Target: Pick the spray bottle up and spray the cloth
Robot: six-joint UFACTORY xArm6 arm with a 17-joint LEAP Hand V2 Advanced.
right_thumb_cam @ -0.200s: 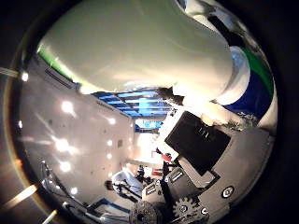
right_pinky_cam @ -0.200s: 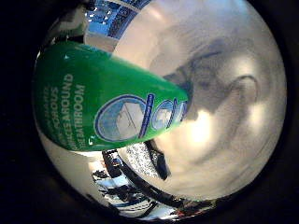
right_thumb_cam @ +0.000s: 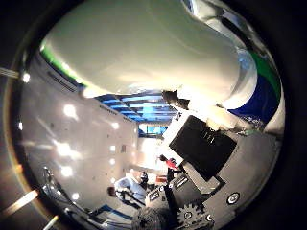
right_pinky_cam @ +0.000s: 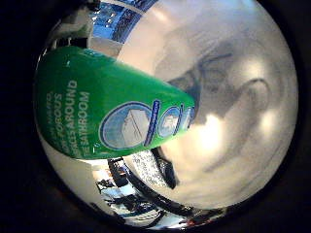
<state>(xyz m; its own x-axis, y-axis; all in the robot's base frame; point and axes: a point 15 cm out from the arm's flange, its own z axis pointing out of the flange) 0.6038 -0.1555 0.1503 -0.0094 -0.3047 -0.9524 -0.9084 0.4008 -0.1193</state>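
The green body of the spray bottle, with its blue and white label, lies close across the palm. Its white spray head, with a blue and green collar, fills much of the thumb side view. A black and white finger of my right hand curls in against the bottle just under the head. A strip of the patterned cloth shows past the bottle's body, lying on the pale table. The rest of the cloth is hidden by the bottle.
Shadows of the hand and bottle fall across the bare pale table. Beyond the table's far edge are room furniture and a bright ceiling with lights.
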